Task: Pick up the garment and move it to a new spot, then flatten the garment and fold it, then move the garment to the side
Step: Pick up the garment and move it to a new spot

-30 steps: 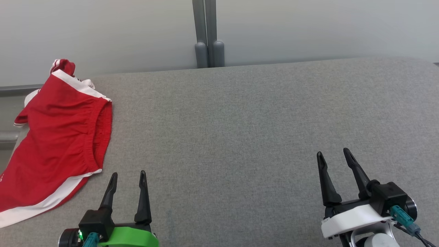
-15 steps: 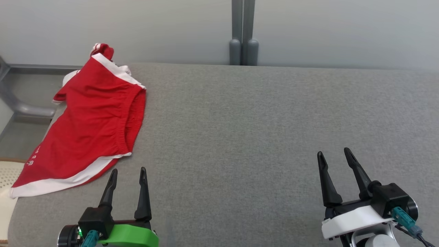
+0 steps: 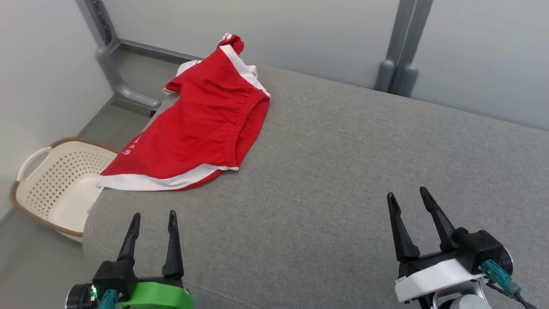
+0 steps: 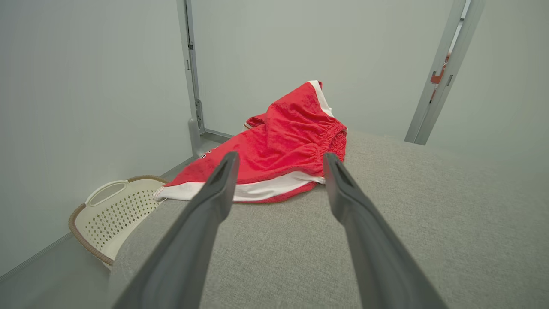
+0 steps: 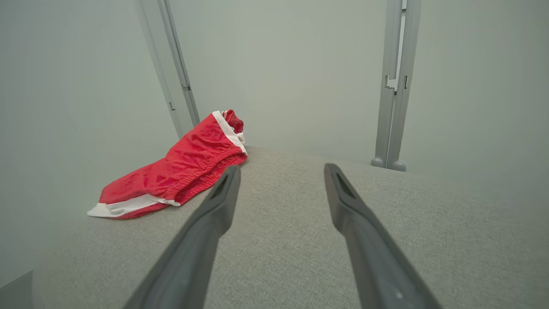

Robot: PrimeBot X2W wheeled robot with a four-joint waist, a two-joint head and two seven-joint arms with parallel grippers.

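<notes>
Nearby, garment (image 3: 201, 124) lies along grey surface (image 3: 343, 171) edge; basket (image 3: 60, 171) on floor (image 3: 38, 266) beside.

A grey fabric counter (image 3: 343, 171) is seen stretching ahead of the left hand (image 3: 154, 213) and the right hand (image 3: 407, 193). Pale grey walls (image 3: 300, 25), softly lit, are seen beyond it. A grey double post (image 3: 396, 77) is spotted far ahead of the right hand. Left of the left hand, a cream perforated basket (image 3: 55, 180) is set on the grey floor (image 3: 38, 266).

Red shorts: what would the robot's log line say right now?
garment: red shorts lying rumpled on grey surface, far left | left pincer: open, empty, short of shorts | right pincer: open, empty | basket: on floor, left
</notes>
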